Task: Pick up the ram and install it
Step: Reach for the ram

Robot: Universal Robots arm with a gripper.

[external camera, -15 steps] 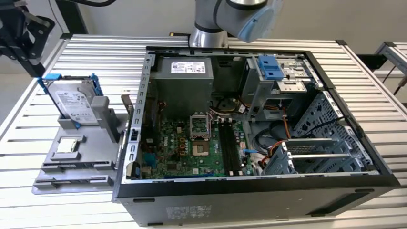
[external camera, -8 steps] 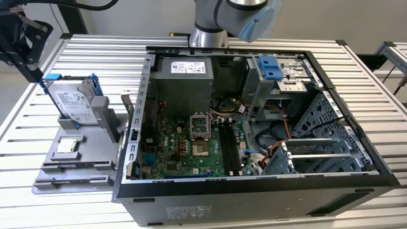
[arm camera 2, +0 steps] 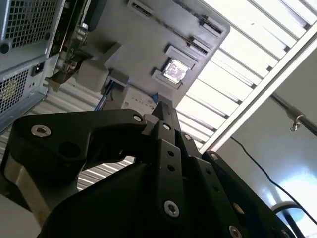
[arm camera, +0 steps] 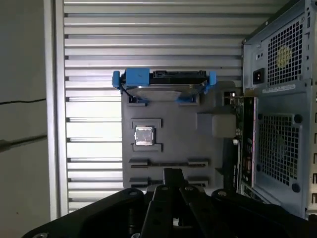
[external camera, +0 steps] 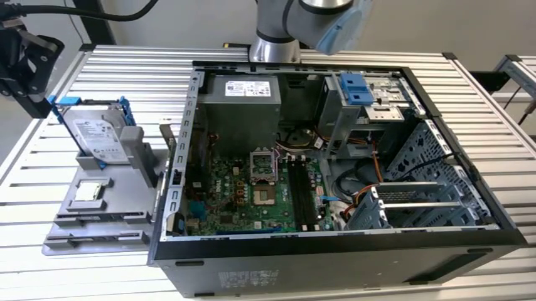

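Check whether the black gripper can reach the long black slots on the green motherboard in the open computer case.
Probably yes: the case lies open, nothing covers the slots, and the gripper hangs free outside it.

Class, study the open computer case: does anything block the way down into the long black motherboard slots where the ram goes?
Nothing visible does. The long black slots lie bare inside the open case; the cables sit toward the exterior view's right of them, the processor socket to their left.
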